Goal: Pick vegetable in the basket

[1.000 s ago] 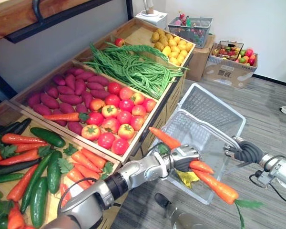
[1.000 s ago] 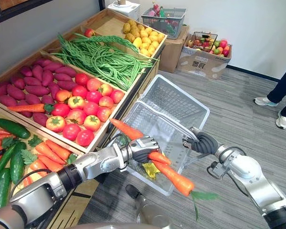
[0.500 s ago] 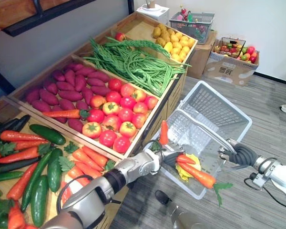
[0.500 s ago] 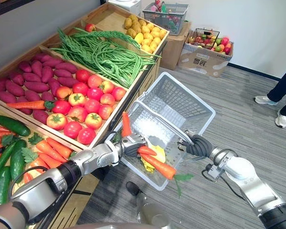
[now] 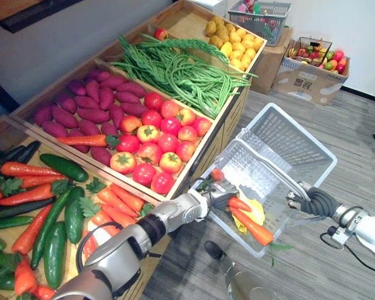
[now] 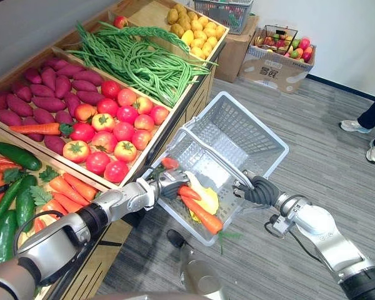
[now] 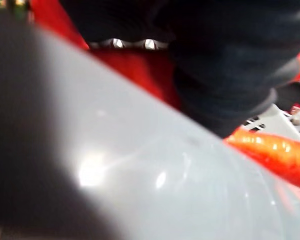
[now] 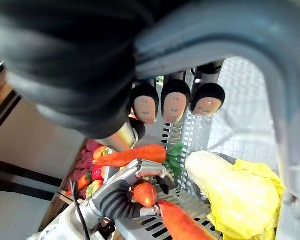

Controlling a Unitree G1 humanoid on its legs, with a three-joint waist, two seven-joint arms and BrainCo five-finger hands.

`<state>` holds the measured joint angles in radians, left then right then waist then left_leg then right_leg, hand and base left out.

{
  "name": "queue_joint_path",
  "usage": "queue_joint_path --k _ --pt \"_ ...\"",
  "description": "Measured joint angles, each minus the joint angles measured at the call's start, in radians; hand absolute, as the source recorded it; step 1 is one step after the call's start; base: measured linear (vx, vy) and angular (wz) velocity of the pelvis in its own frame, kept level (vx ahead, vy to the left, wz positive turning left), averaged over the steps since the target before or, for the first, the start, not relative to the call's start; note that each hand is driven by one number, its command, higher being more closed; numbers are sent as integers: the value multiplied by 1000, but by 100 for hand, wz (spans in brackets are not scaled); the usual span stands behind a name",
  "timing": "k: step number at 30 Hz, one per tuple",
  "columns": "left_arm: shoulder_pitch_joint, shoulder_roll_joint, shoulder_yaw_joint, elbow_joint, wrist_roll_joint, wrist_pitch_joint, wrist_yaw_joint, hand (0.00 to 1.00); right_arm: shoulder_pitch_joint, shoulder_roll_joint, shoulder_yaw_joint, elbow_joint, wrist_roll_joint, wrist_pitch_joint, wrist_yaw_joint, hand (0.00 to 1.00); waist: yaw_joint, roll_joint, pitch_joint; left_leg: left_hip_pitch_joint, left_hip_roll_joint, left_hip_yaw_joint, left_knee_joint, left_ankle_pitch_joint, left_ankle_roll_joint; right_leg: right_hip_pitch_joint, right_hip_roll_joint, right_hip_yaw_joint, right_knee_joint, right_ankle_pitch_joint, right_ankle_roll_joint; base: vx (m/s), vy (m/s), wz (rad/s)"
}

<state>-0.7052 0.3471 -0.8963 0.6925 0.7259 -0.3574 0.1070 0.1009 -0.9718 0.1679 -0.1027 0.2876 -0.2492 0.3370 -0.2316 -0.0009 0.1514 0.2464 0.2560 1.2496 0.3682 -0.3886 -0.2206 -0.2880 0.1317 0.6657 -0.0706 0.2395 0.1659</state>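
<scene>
Over the near end of the basket [image 5: 286,139], the left hand [image 5: 212,195] is seen with its fingers curled round some carrots [image 6: 189,192], so the placing step is judged to be in hand and almost done. Three carrots are counted at this hand. A long carrot [image 5: 251,226] is laid across the basket's near rim with its green leaves hanging outside. A short carrot [image 5: 239,204] is held just beside it, above the basket's floor. A third carrot [image 5: 217,174] is pointed upward out of the fist. Whether the long carrot is already let go cannot be told. One yellow leafy vegetable [image 5: 257,211] is lying inside the basket, under the carrots. One basket is counted, and it is carried by the right hand [image 5: 314,202], whose fingers are wrapped tightly round the basket's handle [image 8: 225,25]. For the next move, the carrots should probably be brought further inside the basket, because the long one may slip over the rim. Then the left fingers are to be opened, while the basket is held level.
</scene>
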Motion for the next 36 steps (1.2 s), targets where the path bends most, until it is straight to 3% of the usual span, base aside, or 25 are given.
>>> queue_joint_path --k 3,24,31,36 --pt "-7 12 12 1 0 18 6 0 2 0 0 0 7 2 2 100 -11 1 5 -4 -1 -1 0 0 0 -3 -1 0 -1 1 1 14 -55 -1" --pt "-43 6 80 20 0 11 17 0 62 15 -1 2 117 23 70 100 -15 0 33 -18 -21 -46 -16 -3 7 4 -29 -15 -20 7 10 18 -47 3" --pt "-43 11 79 -99 -10 8 18 0 72 145 -58 120 34 23 -7 100 -13 0 42 -34 -19 -93 -17 -8 17 9 -46 -52 -20 7 10 8 -48 15" --pt "-42 18 58 -199 -21 -14 19 0 95 163 -100 180 -40 28 -27 100 -11 0 47 -43 -19 -116 -15 -12 23 13 -57 -70 -19 7 10 -4 -32 15"
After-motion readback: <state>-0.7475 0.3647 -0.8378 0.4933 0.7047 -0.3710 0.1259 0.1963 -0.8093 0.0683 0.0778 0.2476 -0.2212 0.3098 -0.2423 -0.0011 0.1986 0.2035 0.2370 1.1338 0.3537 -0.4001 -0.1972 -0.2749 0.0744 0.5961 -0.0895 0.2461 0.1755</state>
